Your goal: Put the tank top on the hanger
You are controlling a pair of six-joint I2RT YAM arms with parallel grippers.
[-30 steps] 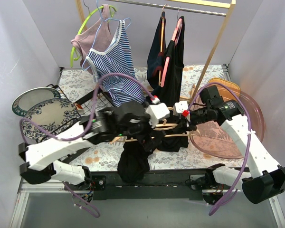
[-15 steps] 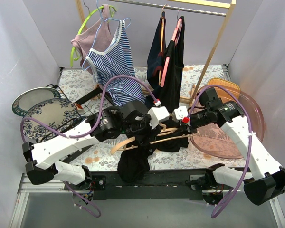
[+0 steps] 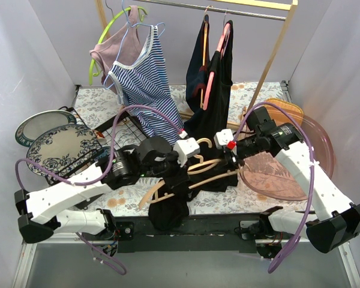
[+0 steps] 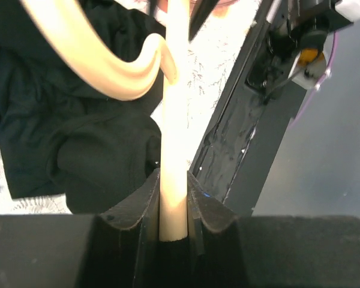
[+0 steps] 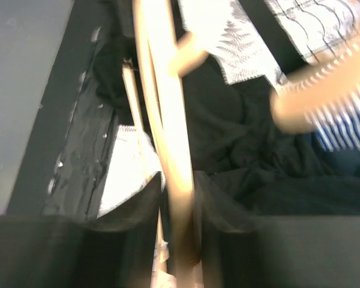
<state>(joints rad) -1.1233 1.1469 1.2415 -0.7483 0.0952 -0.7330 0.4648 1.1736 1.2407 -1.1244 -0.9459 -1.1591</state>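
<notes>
Tank top droops at 7 o'clock of the hanger. Left pincer clamps its bar; right pincer is opening around its 3 o'clock end.

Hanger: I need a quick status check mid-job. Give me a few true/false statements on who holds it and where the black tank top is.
1. The left gripper is clamped on a bar of the hanger. True.
2. The right gripper is open and clear of the hanger. False: its fingers are opening but still around a hanger bar, though that view is blurred.
3. The tank top sits fully on the hanger with both straps over the arms. False: it is bunched below the hanger and droops over the table's near edge.
4. The striped top hangs from the rail at the back. True.
</notes>
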